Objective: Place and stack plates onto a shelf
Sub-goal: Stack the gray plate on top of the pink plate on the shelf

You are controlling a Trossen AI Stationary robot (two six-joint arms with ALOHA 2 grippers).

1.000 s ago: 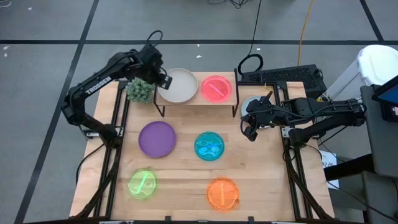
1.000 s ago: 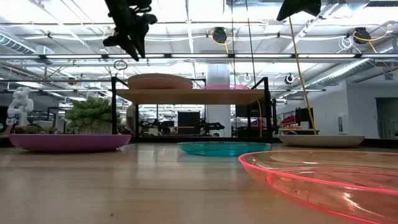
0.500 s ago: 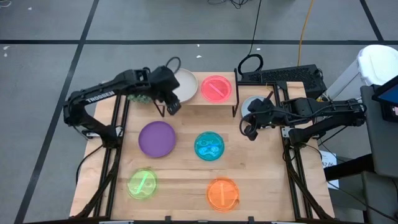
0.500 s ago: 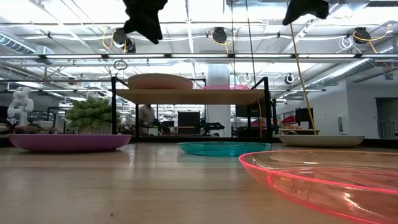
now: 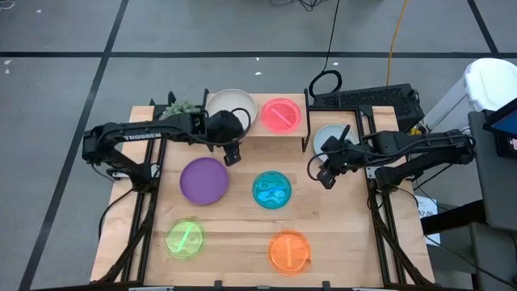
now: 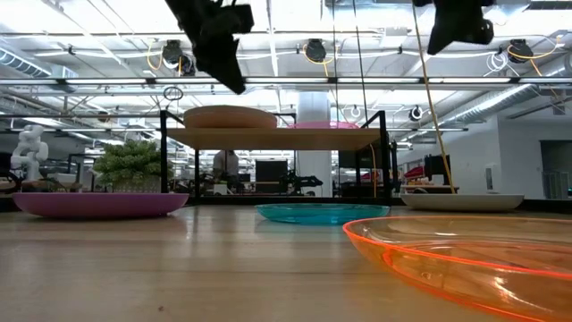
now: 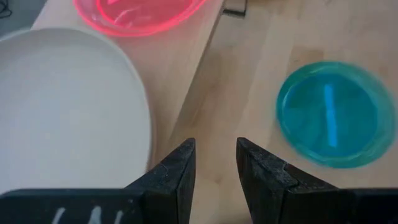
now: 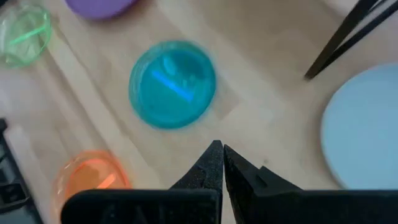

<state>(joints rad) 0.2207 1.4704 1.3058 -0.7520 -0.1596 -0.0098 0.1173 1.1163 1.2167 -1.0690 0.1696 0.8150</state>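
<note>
A: Shelf (image 5: 252,128) status?
B: Standing at the far edge of the counter (image 5: 242,234). Cream-white plate (image 5: 234,105) on its left half, hot pink plate (image 5: 280,114) on its right half, side by side, not stacked.

A: Left tool (image 5: 233,153)?
B: Hanging just in front of the shelf's left half, above the counter, past the cream-white plate's near rim. Fingers (image 7: 177,171) apart by a narrow gap, empty.

A: Right tool (image 5: 325,176)?
B: Off the shelf's right end, raised over the counter, beside the grey-blue plate (image 5: 329,136). Fingers pressed together, gripping nothing.

A: Remaining plates, relative to the shelf?
B: Purple plate (image 5: 203,179) in front of the left half; translucent blue plate (image 5: 272,190) in front of the right half. Green plate (image 5: 185,239) and orange plate (image 5: 289,251) well in front, near the counter's front edge. Grey-blue plate flat on the counter just off the right end.
</note>
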